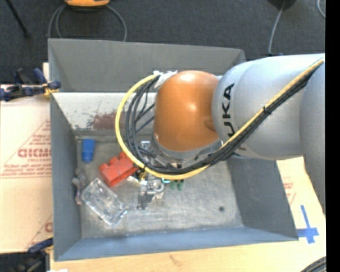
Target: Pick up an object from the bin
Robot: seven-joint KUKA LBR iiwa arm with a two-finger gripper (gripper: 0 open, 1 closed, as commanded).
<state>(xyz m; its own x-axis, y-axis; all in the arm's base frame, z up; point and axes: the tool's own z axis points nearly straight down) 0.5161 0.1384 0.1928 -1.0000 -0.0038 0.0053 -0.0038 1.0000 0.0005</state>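
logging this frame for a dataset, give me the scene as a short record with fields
container: grey metal bin
arm: reaches in from the right, orange wrist cover over the bin's middle
gripper: low, near the bin floor, just right of the two nearest things
nearest things: red toy block; clear plastic piece
other things: blue block near the left wall; small green thing by the gripper
held: cannot tell

Black letters "UKA", on the robot's grey arm
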